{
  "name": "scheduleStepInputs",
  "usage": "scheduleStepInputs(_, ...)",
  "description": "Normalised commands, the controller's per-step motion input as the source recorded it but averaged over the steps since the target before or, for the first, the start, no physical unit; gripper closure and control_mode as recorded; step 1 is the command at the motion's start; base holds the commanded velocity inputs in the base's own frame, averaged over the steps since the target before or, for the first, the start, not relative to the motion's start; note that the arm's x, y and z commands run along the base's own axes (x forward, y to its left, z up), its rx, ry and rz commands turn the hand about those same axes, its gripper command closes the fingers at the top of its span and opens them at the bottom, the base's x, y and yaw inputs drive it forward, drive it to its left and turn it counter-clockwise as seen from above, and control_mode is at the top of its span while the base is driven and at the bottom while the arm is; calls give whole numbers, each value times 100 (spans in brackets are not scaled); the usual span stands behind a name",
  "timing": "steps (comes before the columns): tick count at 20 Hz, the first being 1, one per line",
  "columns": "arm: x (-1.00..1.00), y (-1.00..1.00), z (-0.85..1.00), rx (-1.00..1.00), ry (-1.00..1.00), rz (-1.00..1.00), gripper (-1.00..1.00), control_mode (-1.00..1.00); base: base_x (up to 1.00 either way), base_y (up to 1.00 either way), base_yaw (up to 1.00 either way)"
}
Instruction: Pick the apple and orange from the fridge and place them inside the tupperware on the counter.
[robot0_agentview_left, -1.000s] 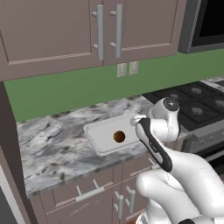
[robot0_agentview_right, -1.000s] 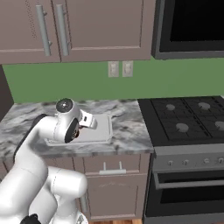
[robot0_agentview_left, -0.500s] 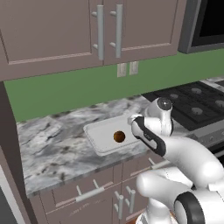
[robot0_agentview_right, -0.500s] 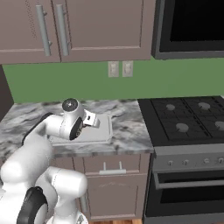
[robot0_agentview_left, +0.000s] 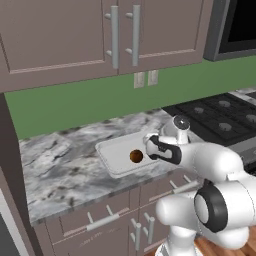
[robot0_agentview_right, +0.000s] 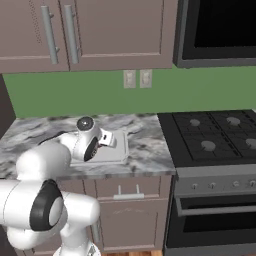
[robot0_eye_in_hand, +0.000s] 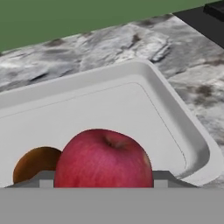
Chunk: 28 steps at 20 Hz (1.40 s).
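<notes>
Left base view: from behind and left of the arm, facing forward and down at the counter (robot0_agentview_left: 60, 165). Right base view: from behind and right, same heading. Both share the tupperware (robot0_agentview_left: 114, 150) (robot0_agentview_right: 120, 145), counter (robot0_agentview_right: 145, 150) and stove (robot0_agentview_right: 215, 140). Hand view: very near, low over the tupperware (robot0_eye_in_hand: 175, 118), apple (robot0_eye_in_hand: 103, 159) between the fingers.

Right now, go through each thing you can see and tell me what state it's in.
apple: between the gripper's fingers, over the tupperware.
orange: lying inside the tupperware.
tupperware: open, flat on the counter.
counter: holds the tupperware.
gripper: shut on the apple.
upper cabinets: doors closed.
</notes>
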Motion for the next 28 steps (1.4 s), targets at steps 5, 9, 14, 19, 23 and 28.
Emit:
scheduleStepInputs(5,38,0,-29,0,0,0,100,-100,0,0,0)
scheduleStepInputs(9,36,0,-24,0,0,0,100,-100,0,0,0)
scheduleStepInputs(14,31,7,-15,0,0,0,-100,-100,0,0,0)
scheduleStepInputs(19,15,8,-1,0,0,0,-100,-100,0,0,0)
scheduleStepInputs(23,2,0,4,0,0,0,-100,-100,0,0,0)
scheduleStepInputs(28,10,0,11,0,0,0,-100,-100,0,0,0)
